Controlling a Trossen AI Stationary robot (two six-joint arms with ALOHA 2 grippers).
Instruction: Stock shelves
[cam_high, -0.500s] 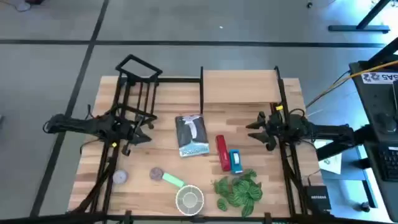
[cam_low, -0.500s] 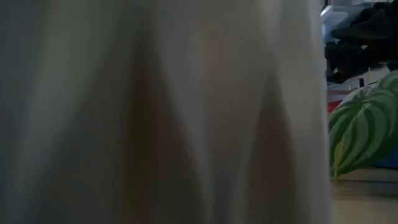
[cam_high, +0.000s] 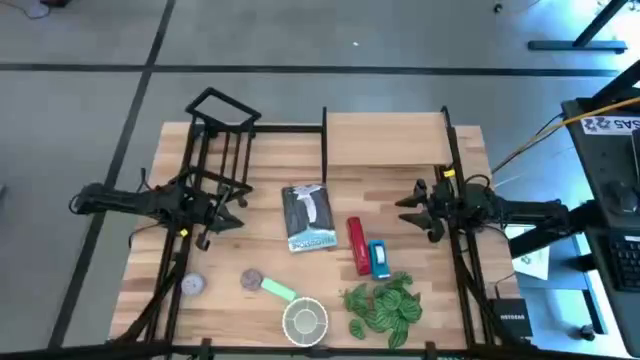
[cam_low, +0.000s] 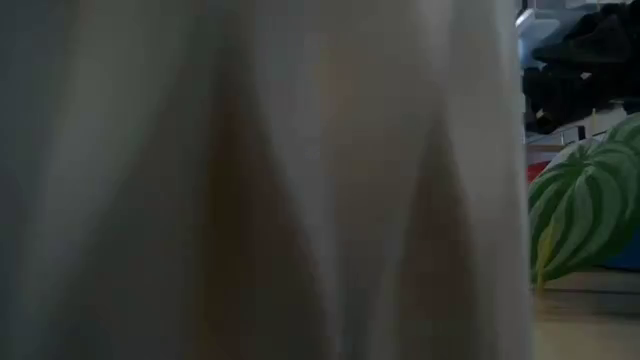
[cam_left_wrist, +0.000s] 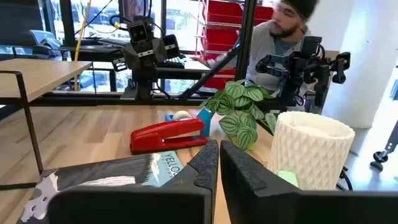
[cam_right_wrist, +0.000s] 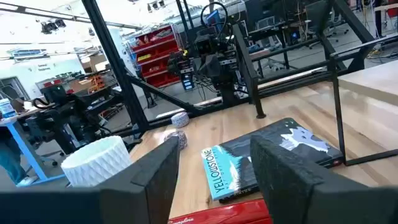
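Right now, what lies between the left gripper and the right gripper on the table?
In the high view, the book lies between the left gripper and the right gripper; so do the red stapler and the small blue item.

The left gripper (cam_high: 228, 212) reaches in from the left, fingers nearly touching; the right gripper (cam_high: 408, 208) faces it, fingers spread apart.

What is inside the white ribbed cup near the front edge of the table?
The white cup looks empty from above; only its pale bottom shows. In the left wrist view its wall hides the inside.
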